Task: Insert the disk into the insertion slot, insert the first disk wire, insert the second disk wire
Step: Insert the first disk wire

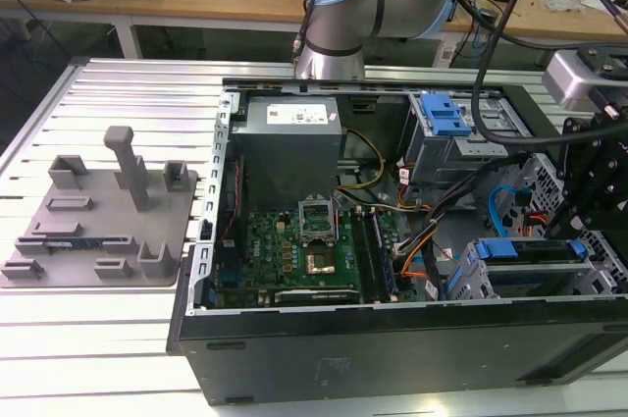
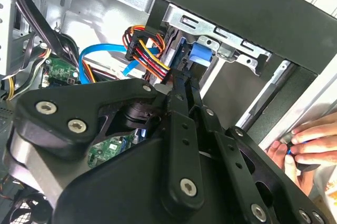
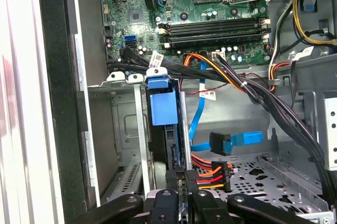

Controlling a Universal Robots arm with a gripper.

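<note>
While disk (image 3: 160, 109) sits edge-up in insertion slot (image 3: 122, 126) w/ blue frame showing | gripper (image 3: 183, 175) closed on first disk wire (image 3: 211, 174) plug | plug just beside disk's near end, disk's long axis running straight away from gripper.

Arm (image 1: 345, 7) bends over at the elbow, wrist lowered at the exterior view's right. Gripper (image 3: 183, 182) angled downward, black fingers (image 2: 178, 129) drawn close together in both wrist views.

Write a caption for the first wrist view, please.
End effector at a multicoloured wire plug, beside the blue-framed disk in the grey insertion slot.
</note>
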